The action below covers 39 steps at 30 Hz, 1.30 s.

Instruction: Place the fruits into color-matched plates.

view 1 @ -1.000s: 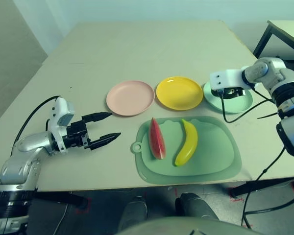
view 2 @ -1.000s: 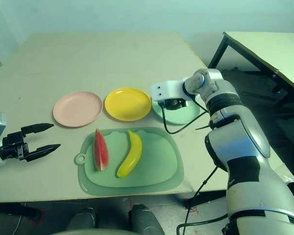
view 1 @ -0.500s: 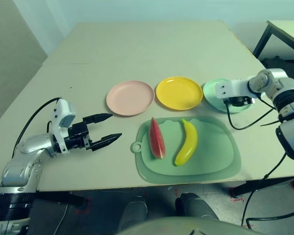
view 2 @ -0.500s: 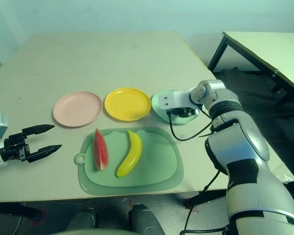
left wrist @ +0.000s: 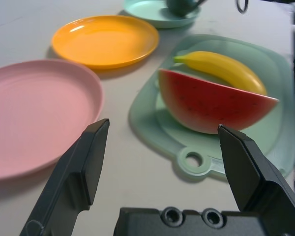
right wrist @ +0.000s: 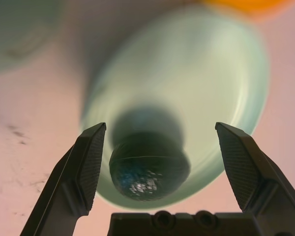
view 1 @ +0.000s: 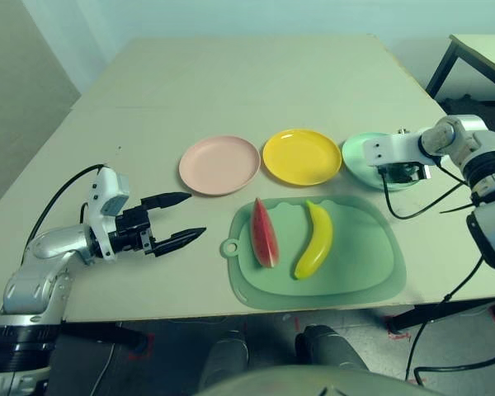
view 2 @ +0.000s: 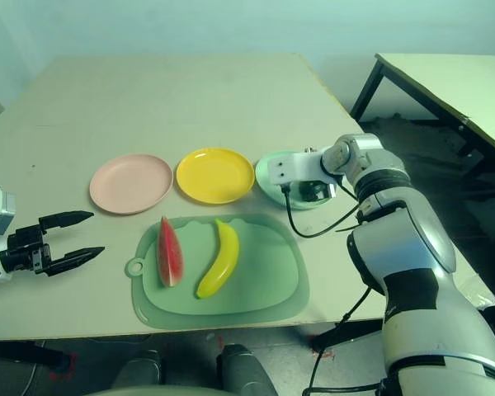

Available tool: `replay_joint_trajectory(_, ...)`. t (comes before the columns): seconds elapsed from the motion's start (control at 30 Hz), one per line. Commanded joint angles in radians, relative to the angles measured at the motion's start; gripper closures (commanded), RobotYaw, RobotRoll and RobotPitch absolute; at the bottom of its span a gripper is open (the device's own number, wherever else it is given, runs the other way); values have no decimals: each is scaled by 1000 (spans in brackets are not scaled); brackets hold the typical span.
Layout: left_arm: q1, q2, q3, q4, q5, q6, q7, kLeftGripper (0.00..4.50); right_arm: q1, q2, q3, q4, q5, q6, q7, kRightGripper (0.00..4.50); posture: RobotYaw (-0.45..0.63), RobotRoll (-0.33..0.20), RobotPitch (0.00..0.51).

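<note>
The dark green avocado (right wrist: pixel 149 172) lies in the mint green plate (right wrist: pixel 206 88), between the widely spread fingers of the right gripper (right wrist: pixel 162 147), which touch neither side of it. That plate sits at the right end of a row of three, just beside the bright yellow plate (view 1: pixel 302 156), with the pale pink plate (view 1: pixel 219 164) at the left end. In front of the row lies the green cutting mat (view 1: pixel 355 256), and on it the red watermelon wedge (view 1: pixel 264 232) rests beside the yellow banana (view 1: pixel 315 239), the two close but apart. The left gripper (view 1: pixel 180 218) hovers over the bare table (view 1: pixel 231 74) well left of the mat, its black fingers spread wide and holding nothing, pointing toward the watermelon.
</note>
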<state>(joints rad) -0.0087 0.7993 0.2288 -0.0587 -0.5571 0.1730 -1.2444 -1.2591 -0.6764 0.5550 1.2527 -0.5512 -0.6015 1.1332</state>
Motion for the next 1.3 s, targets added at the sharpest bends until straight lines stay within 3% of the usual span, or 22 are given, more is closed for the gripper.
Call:
replay_joint_trajectory(0.03, -1, -1, -4, 20, -18, -5, -47, 0, -18, -15, -35, -97, 77, -127, 152, 25, -37, 0, 60)
replay_joint_trajectory(0.17, -12, 7, -10, 40, -20, 1, -83, 0, 26, -27, -36, -300, 208, -213, 354, 25, -45, 0, 58)
replay_joint_trajectory(0.27, -20, 6, -11, 50, -18, 4, -90, 0, 98, -37, -29, -514, 332, -168, 461, 25, -49, 0, 58)
replay_joint_trajectory(0.4, -23, 4, -12, 54, -18, 11, -92, 0, 189, -101, 51, -814, 456, -52, 481, 25, -37, 0, 60)
replay_joint_trajectory(0.6, 17, 11, -8, 5, -58, 53, -121, 0, 275, -134, 88, -1067, 507, 99, 481, 25, -25, 0, 57)
replay_joint_trajectory(0.87, 38, 24, -17, -32, -58, 68, -151, 0, 343, -144, 112, -1168, 486, 140, 481, 25, -34, 0, 51)
replay_joint_trajectory(1.3, 37, 23, -33, -22, -46, 69, -154, 0, 412, -45, 116, -1131, 375, 138, 467, 25, -27, 0, 47)
